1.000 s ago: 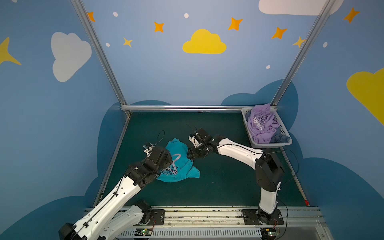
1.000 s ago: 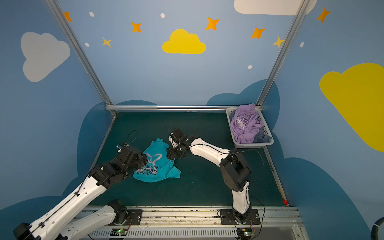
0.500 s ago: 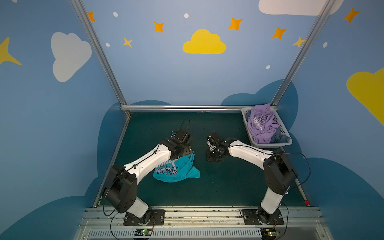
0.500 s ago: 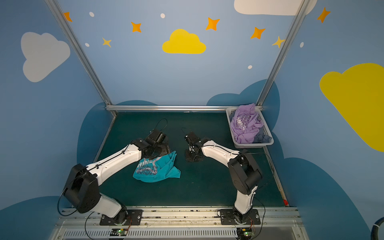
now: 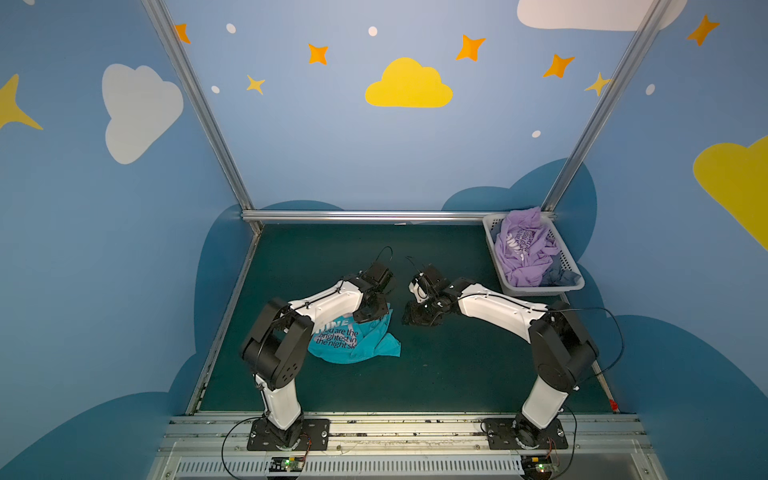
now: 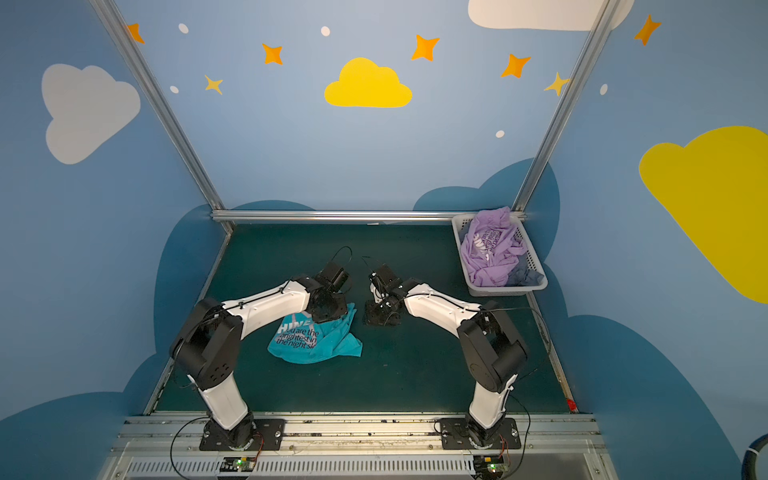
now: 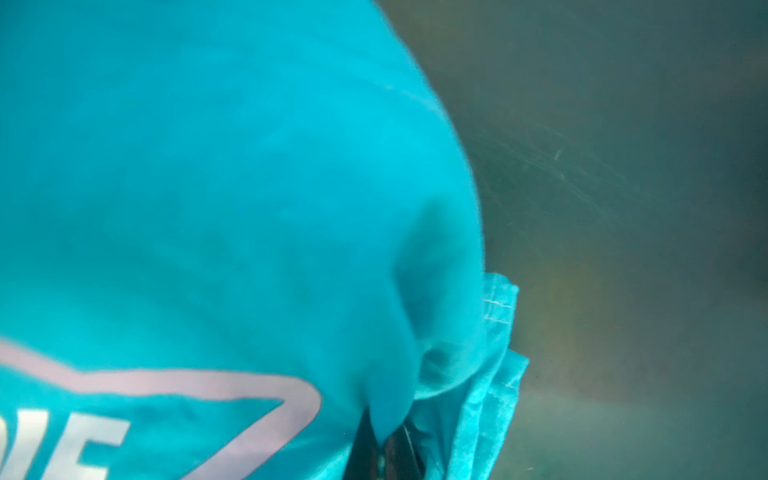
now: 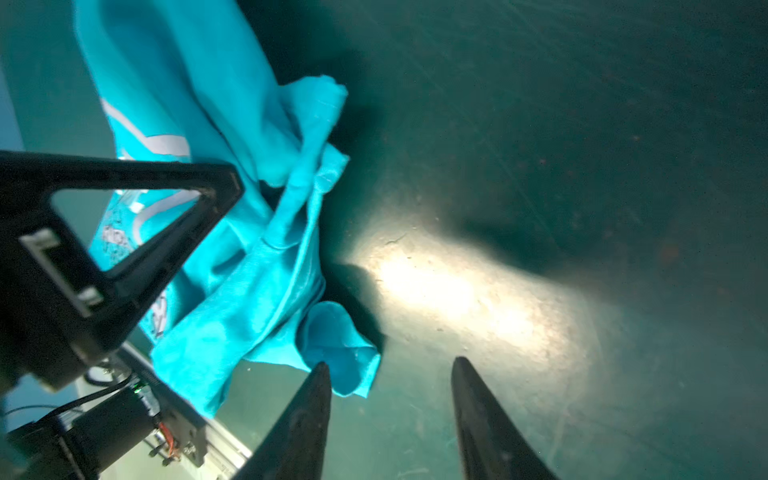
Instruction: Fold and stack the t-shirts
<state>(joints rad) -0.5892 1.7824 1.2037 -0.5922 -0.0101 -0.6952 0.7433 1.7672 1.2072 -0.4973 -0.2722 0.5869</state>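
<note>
The left tool (image 7: pixel 384 444) is clenched on a bunched fold of the teal t-shirt (image 5: pixel 353 343), a pinch both wrist views show. The right tool (image 8: pixel 390 362) hangs released over bare green table (image 5: pixel 457 365), just beside the shirt's corner. Both top views read "you are the brightest in the night sk". The lavender t-shirt (image 5: pixel 519 253) lies crumpled in the white basket (image 5: pixel 544 290) at the far right corner.

Robot test cell indicated: dark green matted tabletop (image 5: pixel 457 374) enclosed by silver aluminium frame posts (image 5: pixel 199 108) and blue panels painted with clouds and stars (image 5: pixel 332 145); two white-and-black robot arms (image 5: pixel 498 309) bolted to a metal base rail (image 5: pixel 395 424).
</note>
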